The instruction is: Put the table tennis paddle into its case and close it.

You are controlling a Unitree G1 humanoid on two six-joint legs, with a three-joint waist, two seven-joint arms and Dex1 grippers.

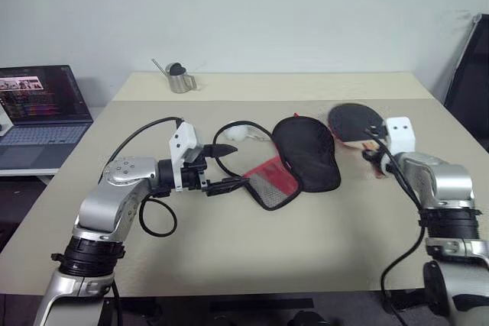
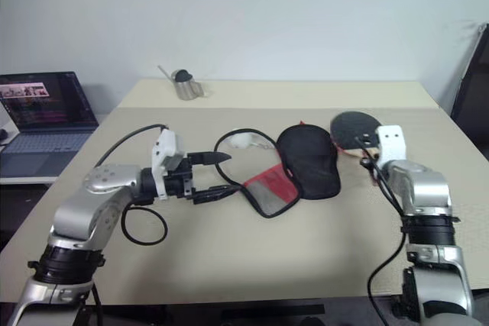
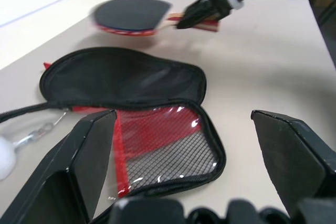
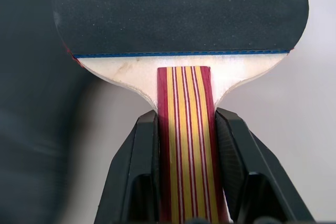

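On a beige table (image 1: 229, 265), the right gripper (image 4: 185, 145) pinches the table tennis paddle (image 1: 356, 122) by its striped handle, the black face reaching out beyond the fingertips.

The case (image 1: 299, 159) lies unzipped ahead of the left gripper (image 1: 225, 167), whose jaws stand spread wide and empty; in the left wrist view the mesh-and-red flap sits between the two fingers (image 3: 79, 166), just beyond their tips, the black half farther out. The paddle is gripped and looks clear of the table, but it is still outside the case, right beside it; sliding it in and zipping the case shut are, by the look of things, both left to do.
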